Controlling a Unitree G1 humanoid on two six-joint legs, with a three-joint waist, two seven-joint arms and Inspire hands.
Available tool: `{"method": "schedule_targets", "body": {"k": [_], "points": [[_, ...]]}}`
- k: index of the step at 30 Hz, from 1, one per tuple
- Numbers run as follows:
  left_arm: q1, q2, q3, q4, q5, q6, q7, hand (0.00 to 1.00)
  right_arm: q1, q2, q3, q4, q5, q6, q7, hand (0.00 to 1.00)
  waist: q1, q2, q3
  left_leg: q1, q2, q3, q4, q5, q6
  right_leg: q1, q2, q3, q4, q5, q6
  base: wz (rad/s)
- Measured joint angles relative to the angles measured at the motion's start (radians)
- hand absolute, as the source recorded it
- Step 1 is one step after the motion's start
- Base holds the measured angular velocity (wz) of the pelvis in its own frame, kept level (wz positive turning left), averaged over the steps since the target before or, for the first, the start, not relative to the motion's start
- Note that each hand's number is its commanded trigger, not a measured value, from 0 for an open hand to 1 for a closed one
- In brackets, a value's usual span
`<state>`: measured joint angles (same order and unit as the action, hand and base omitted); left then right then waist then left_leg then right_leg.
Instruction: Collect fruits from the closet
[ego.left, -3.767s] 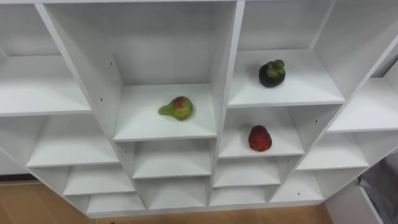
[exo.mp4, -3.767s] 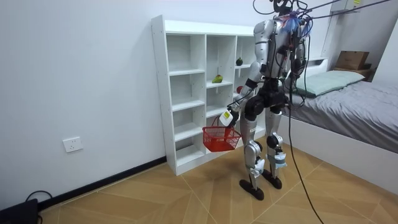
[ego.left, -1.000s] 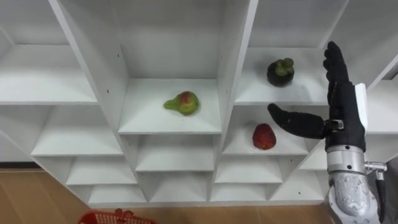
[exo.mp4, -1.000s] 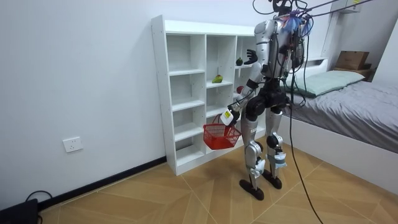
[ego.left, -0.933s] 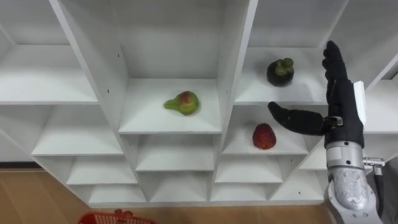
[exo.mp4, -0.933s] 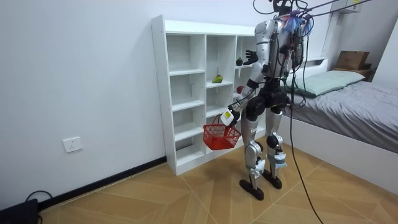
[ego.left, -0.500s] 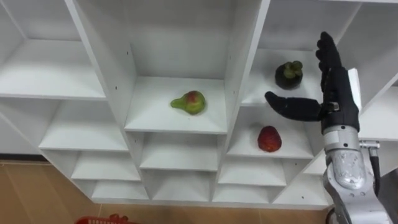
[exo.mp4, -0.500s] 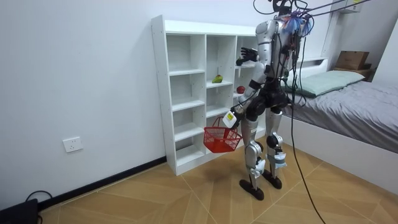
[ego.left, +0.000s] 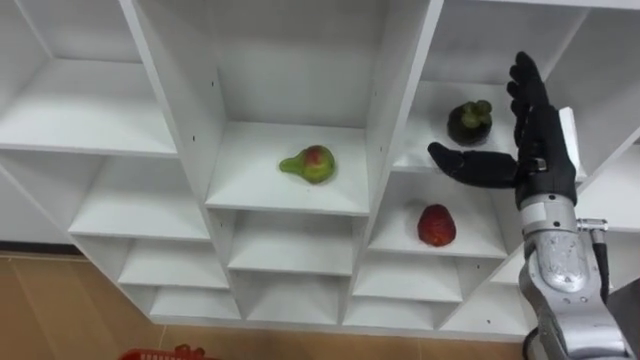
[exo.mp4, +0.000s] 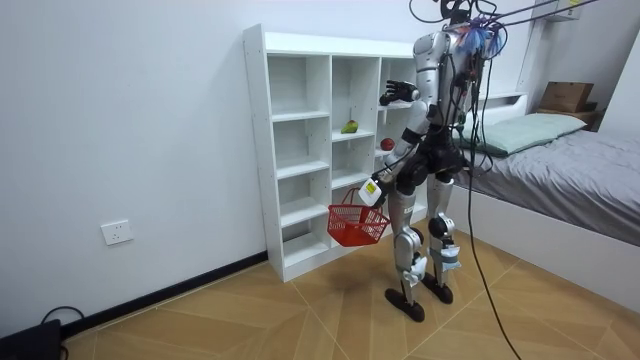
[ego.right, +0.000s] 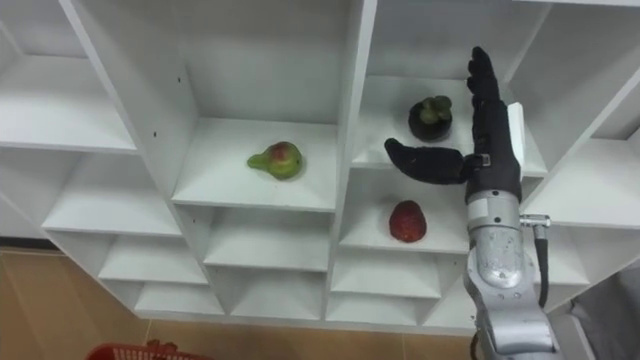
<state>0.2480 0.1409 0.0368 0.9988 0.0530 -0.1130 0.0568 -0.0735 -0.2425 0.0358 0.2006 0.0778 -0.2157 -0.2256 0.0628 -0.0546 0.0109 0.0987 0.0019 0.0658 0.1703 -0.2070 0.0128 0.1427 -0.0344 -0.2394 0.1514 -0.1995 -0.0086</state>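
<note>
- The basket (exo.mp4: 357, 224) hangs low by the robot's thigh from the left hand (exo.mp4: 370, 190), which is curled round its handle.
- The right hand (ego.left: 545, 150) is raised before the shelves (ego.left: 390, 100), fingers straight and close together, thumb stuck out sideways, holding nothing.
- The dark fruit (ego.left: 468, 122) sits on its shelf in the gap between thumb and fingers, untouched.
- The red fruit (ego.left: 436, 225) lies one compartment below.
- The pear (ego.left: 308, 164) lies one column left.

Open cubbies of the closet (ego.left: 290, 60) face the right hand (ego.left: 540, 170); a divider (ego.left: 395, 120) walls off the pear (ego.left: 309, 163)
</note>
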Motion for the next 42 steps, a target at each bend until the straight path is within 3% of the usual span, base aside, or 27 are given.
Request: {"method": "schedule_targets", "body": {"k": [6, 12, 25, 42], "points": [[-0.004, -0.004, 0.001, 0.000, 0.001, 0.003, -0.001, 1.00, -0.003, 0.000, 0.000, 0.025, -0.010, 0.010, 0.022, 0.00, 0.000, 0.005, -0.0007, -0.001, 0.000, 0.000, 0.000, 0.002, 0.001, 0.000, 0.001, -0.002, 0.001, 0.000, 0.000, 0.00], [-0.007, -0.007, 0.017, 0.000, -0.001, 0.025, -0.011, 1.00, -0.009, -0.001, -0.001, 0.031, -0.011, 0.044, 0.034, 0.00, 0.001, 0.004, -0.0023, -0.001, -0.001, -0.013, 0.000, 0.003, 0.001, 0.001, 0.001, -0.005, 0.001, 0.000, 0.000, 0.01], [-0.008, 0.006, 0.024, -0.011, 0.021, 0.067, -0.047, 1.00, -0.146, -0.006, -0.010, 0.195, -0.009, 0.083, 0.017, 0.00, 0.019, -0.001, -0.0060, -0.001, -0.008, -0.016, 0.000, 0.005, 0.000, 0.001, 0.001, -0.009, 0.001, 0.000, 0.000, 0.00], [-0.013, 0.009, 0.024, -0.016, 0.028, 0.087, -0.046, 1.00, -0.177, -0.024, -0.017, 0.227, -0.004, 0.087, 0.056, 0.00, 0.024, -0.007, -0.0016, -0.003, -0.010, -0.020, 0.000, 0.006, 0.001, 0.000, -0.001, -0.010, 0.001, 0.000, 0.000, 0.00]]}}
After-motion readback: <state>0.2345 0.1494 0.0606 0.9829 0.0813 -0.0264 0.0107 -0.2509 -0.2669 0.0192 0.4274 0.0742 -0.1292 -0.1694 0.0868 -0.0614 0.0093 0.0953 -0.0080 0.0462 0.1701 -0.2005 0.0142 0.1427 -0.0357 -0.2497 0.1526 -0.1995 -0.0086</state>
